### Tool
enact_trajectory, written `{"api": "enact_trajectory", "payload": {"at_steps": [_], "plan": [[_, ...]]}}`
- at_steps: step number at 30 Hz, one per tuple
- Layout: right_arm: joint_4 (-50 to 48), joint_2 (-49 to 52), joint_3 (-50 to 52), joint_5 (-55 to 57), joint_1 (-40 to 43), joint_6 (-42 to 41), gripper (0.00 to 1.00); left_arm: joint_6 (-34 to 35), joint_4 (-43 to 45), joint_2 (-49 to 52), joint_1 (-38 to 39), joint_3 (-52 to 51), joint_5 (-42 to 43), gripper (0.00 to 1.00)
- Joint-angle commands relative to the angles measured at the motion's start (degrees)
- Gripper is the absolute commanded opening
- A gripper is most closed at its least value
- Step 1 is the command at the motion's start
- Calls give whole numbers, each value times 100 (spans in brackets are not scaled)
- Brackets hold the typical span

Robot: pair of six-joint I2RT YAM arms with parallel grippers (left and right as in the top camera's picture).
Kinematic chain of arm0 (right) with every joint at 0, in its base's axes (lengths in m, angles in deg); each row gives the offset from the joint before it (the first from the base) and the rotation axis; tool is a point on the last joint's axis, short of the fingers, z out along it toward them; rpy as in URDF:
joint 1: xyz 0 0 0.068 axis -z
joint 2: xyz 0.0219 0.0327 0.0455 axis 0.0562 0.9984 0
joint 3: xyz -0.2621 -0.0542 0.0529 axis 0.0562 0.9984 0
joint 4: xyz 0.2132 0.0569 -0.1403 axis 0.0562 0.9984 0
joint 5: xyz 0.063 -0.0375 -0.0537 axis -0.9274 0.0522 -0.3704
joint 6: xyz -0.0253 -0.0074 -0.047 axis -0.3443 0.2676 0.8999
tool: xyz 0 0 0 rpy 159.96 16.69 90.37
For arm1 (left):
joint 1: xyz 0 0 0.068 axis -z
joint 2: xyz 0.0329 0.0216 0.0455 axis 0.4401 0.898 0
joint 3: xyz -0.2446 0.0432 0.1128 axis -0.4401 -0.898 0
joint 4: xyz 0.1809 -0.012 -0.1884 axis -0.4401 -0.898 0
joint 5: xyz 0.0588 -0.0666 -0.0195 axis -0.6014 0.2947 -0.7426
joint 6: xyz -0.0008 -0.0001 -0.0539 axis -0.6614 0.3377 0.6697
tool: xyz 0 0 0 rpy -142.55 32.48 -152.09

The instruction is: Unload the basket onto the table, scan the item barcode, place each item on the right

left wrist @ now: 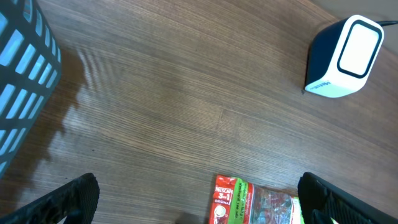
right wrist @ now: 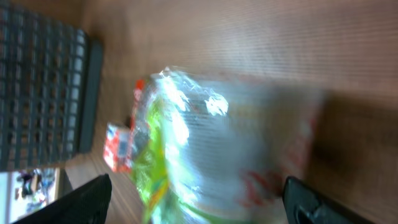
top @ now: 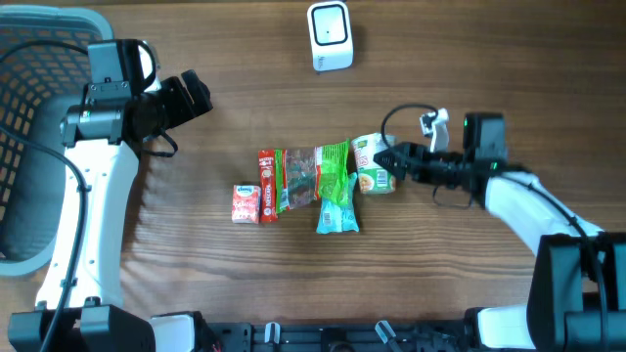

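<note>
Your right gripper stood with jaws spread at the green-white pouch, other sachets crowding its far side; your left gripper gaped beside the basket.

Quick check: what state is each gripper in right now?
Left gripper: open, holding nothing.
Right gripper: open, at the green-and-white packet; whether it touches the packet cannot be told.

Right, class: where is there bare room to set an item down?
Bare room lies between the scanner and the packet row, and below the row. Crowded: the row's right end, where the right gripper is at the green pouch.
</note>
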Motion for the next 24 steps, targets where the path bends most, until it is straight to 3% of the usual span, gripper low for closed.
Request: {"api": "enact_trajectory", "payload": {"at_steps": [1,3,4,5,8,12,17,24], "plan": [[1204,22,-1276,511,15,1126,95,-72,13,-37,-42,33,-15,100],[1812,22,-1910,776,15,1657,98,-72,13,-37,-42,33,-15,100],[1803,20,-2118,1047,17,1698,89,-72,13,-37,-42,33,-15,100],[1633,7,-2159,1139,20,1504,87,-72,15,-37,-42,33,-15,100],[1856,11,-2157,1158,17,1554,99,-72,13,-37,-42,33,-15,100],[2190,358,-2155,1419,201,1810,95,-72,13,-37,-42,33,-15,100],[2643,1521,-2155,-66,629,2916,87,-72,13,-37,-42,33,-15,100],[2643,2677,-2155,-1628,621,4387,85,-72,15,-37,-42,33,-15,100]]}}
